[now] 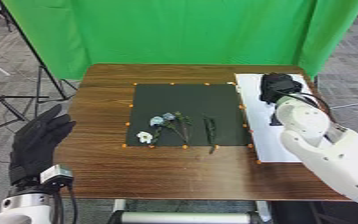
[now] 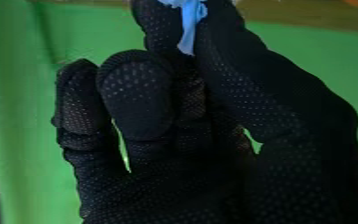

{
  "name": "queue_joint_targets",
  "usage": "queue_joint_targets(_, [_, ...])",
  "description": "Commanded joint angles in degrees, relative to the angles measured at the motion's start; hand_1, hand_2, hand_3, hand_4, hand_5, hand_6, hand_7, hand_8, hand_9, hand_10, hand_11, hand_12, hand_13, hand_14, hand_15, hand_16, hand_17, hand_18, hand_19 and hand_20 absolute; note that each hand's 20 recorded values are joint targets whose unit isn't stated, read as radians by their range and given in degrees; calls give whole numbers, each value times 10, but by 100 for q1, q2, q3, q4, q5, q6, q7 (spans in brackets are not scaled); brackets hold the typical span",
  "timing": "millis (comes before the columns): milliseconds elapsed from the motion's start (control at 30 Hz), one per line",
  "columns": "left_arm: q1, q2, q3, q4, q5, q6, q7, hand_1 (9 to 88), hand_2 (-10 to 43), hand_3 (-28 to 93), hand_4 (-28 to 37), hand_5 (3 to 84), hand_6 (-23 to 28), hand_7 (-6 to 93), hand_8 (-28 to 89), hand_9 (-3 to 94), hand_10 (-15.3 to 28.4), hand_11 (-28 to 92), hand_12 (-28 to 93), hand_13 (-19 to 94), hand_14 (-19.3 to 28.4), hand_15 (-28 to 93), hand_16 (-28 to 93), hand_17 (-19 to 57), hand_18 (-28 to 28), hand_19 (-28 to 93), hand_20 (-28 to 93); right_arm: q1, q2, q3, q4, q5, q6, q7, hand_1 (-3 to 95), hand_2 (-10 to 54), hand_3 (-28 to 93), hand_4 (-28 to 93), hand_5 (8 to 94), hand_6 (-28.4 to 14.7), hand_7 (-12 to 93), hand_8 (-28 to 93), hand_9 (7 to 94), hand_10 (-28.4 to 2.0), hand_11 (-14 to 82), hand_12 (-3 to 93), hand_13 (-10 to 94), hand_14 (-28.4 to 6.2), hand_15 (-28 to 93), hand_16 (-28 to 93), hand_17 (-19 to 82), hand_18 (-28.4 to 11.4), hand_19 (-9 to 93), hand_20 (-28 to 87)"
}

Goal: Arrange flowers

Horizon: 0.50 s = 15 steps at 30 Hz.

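Observation:
On the black mat (image 1: pixel 158 95) in the head view lie blue flowers (image 1: pixel 157 121) and a white flower (image 1: pixel 144 137), their stems side by side. A separate green stem (image 1: pixel 211 131) lies to their right, its lower end past the mat's front edge. My right hand (image 1: pixel 277 86) is over the far part of the white sheet, right of the mat. In the right wrist view my right hand (image 2: pixel 136 100) pinches a light blue strip (image 2: pixel 191 25) between thumb and finger. My left hand (image 1: pixel 38 145) is open off the table's left edge, its fingers straight.
Small orange markers (image 1: pixel 185 146) line the mat. The white sheet (image 1: pixel 273 150) lies along the table's right side, beneath my right arm. A green curtain (image 1: pixel 175 35) hangs behind the brown table (image 1: pixel 158 175), and a dark stand (image 1: pixel 2 97) is on the floor at the left.

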Motion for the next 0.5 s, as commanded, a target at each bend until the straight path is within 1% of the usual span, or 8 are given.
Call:
queue_joint_targets(33, [68, 4, 6, -45, 19, -17, -36, 264, 47, 801, -187, 449, 125, 123, -91, 396, 221, 378, 90, 282, 284, 685, -167, -84, 238, 627, 41, 396, -701, -305, -422, -121, 79, -478, 558, -95, 774, -283, 772, 0, 302, 34, 872, -66, 188, 405, 766, -46, 695, 235, 426, -191, 932, 146])
queue_joint_targets(100, [43, -17, 0, -36, 55, -48, -69, 264, 47, 801, -187, 448, 125, 123, -90, 396, 221, 377, 90, 282, 284, 685, -167, -84, 238, 627, 41, 505, -846, -463, -413, -60, 41, -522, 558, -95, 774, -283, 773, -1, 301, 36, 871, -65, 188, 405, 768, -46, 695, 235, 426, -191, 932, 147])
queue_joint_targets(200, [34, -18, 1, -34, 61, -56, -62, 264, 47, 802, -186, 448, 124, 123, -91, 396, 221, 376, 90, 282, 284, 685, -167, -84, 239, 627, 41, 634, -1083, -696, -299, -107, 43, -561, 558, -95, 774, -283, 773, -1, 299, 38, 873, -65, 187, 404, 767, -46, 696, 235, 426, -191, 932, 149])
queue_joint_targets(267, [10, -50, -11, -30, 93, -87, -102, 264, 46, 803, -187, 448, 124, 123, -90, 396, 221, 376, 91, 282, 284, 685, -167, -84, 238, 627, 41, 620, -1251, -739, -263, -74, 6, -557, 558, -95, 774, -283, 772, -1, 299, 39, 873, -66, 187, 404, 767, -47, 696, 235, 426, -191, 932, 149])
queue_joint_targets(300, [8, -17, -4, -29, 73, -71, -83, 264, 46, 803, -187, 448, 125, 123, -91, 396, 221, 377, 91, 283, 284, 686, -167, -84, 238, 627, 41, 633, -1308, -799, -258, -73, -2, -532, 558, -95, 774, -283, 772, -1, 298, 39, 873, -66, 187, 405, 767, -47, 696, 235, 426, -191, 932, 149])
queue_joint_targets(333, [14, -20, -12, -34, 85, -70, -90, 264, 46, 803, -187, 448, 125, 123, -90, 396, 221, 377, 91, 283, 284, 686, -167, -84, 238, 627, 41, 659, -1352, -904, -243, -95, 72, -487, 558, -95, 774, -283, 773, -1, 298, 39, 873, -65, 187, 405, 767, -47, 696, 235, 426, -191, 932, 149])
queue_joint_targets(400, [23, -46, -39, -36, 113, -97, -114, 264, 46, 803, -187, 448, 125, 123, -91, 396, 221, 377, 90, 282, 284, 686, -167, -84, 238, 627, 41, 597, -1543, -888, -181, -125, 13, -555, 558, -95, 774, -283, 773, -2, 297, 40, 873, -65, 187, 405, 767, -47, 696, 235, 426, -190, 932, 150])
queue_joint_targets(500, [-24, -65, -18, -18, 144, -132, -146, 264, 46, 803, -188, 448, 125, 122, -91, 396, 221, 377, 91, 284, 284, 686, -167, -84, 238, 627, 41, 514, -1748, -903, -123, -277, -42, -616, 557, -95, 775, -283, 775, -2, 297, 41, 872, -65, 187, 405, 767, -47, 696, 235, 426, -190, 932, 150])
